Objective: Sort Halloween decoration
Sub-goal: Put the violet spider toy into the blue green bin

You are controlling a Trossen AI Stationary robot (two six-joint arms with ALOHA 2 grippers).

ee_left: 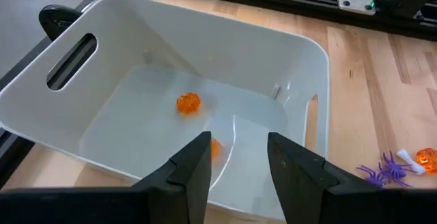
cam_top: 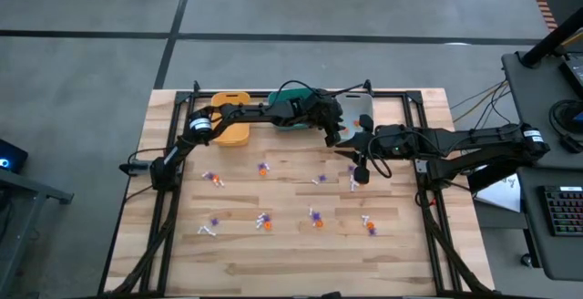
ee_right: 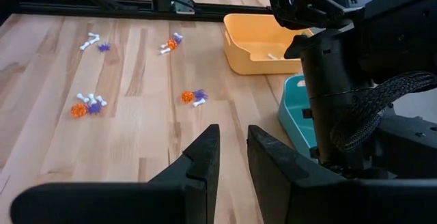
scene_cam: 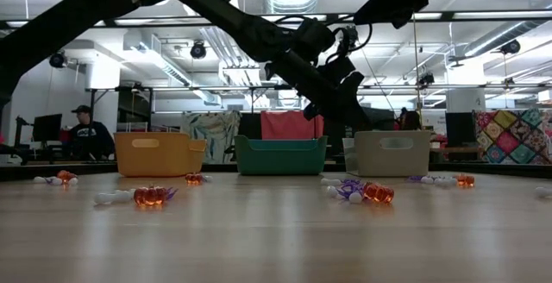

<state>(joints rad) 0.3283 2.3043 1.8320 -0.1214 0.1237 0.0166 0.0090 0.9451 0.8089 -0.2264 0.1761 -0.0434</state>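
- The Halloween decoration (cam_top: pixel 315 216) is seen scattered over the wooden table (cam_top: pixel 291 262) in small clusters of orange, purple and white trinkets, most of them on the middle and near part of the board.
- In the left wrist view an orange trinket (ee_left: pixel 188 102) is seen lying on the floor of the grey bin (ee_left: pixel 300 53), and a second orange piece is partly hidden behind the fingers.
- A purple and white cluster (ee_left: pixel 390 167) is seen on the wood just beside that bin.
- The left gripper (ee_left: pixel 235 157) is held above the grey bin with its fingers parted and nothing between them.
- The right gripper (ee_right: pixel 232 149) is held over the table near the bins, its fingers slightly apart and empty.
- Three bins are lined up along the far edge: the yellow bin (cam_top: pixel 231 117), the teal bin (scene_cam: pixel 281 154) in the middle, then the grey one.
- A white piece is seen inside the yellow bin in the right wrist view.
- A person (scene_cam: pixel 86 134) is seen in the room behind the table.
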